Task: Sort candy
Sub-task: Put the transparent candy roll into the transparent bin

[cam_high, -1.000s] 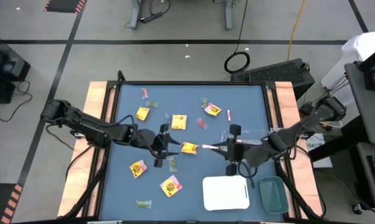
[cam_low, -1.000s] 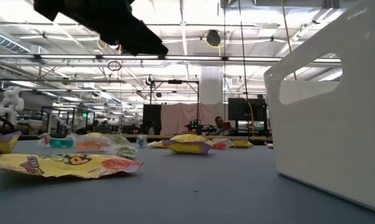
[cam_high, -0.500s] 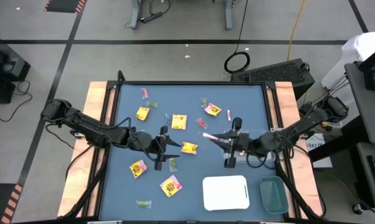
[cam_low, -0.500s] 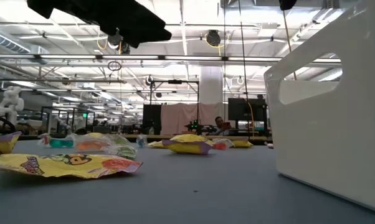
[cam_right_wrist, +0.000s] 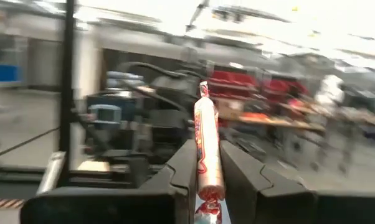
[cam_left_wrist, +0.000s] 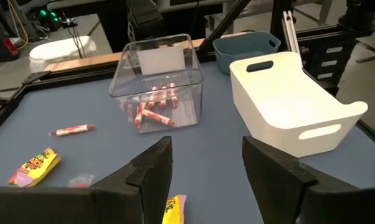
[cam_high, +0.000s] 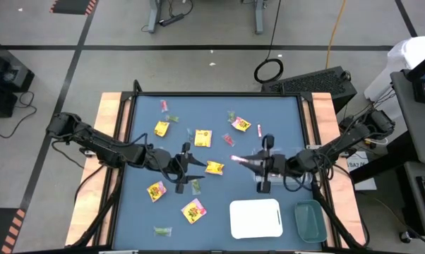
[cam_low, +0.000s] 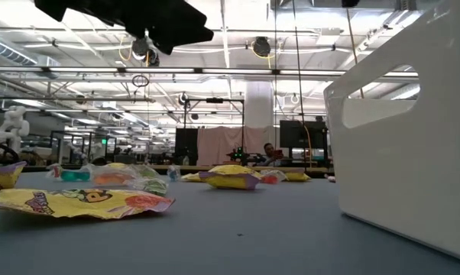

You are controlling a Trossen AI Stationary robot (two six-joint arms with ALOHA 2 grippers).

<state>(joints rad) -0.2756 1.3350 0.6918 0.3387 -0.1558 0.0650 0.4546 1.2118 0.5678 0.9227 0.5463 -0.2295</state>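
Observation:
Candy lies scattered on the blue table: yellow packets (cam_high: 202, 138) (cam_high: 193, 210), small green pieces (cam_high: 162, 230) and a pink stick (cam_high: 259, 130). My right gripper (cam_high: 246, 161) is right of the table's middle, above it, shut on a pink-red stick (cam_right_wrist: 205, 134). My left gripper (cam_high: 188, 168) hangs open and empty over the middle, beside a yellow packet (cam_high: 214, 167). It also shows in the left wrist view (cam_left_wrist: 206, 180). A clear tray (cam_left_wrist: 159, 87) holds several pink sticks. My right gripper pinches the pink-red stick by its lower half (cam_right_wrist: 207, 177) between its two fingers. The stick lies along the fingers, and its free end (cam_right_wrist: 203, 93) reaches out past the fingertips. The fingers come from the table's right, about level. The stick is lifted clear of the table.
A white tray (cam_high: 255, 217) and a teal tray (cam_high: 308, 219) stand at the near right. In the low view the white tray (cam_low: 413, 137) stands close on the right and a yellow packet (cam_low: 77, 200) lies on the left. Wooden rails edge the table.
My right gripper, still shut on the pink stick, has risen a little and turned. The stick has gone with it, clear of the table.

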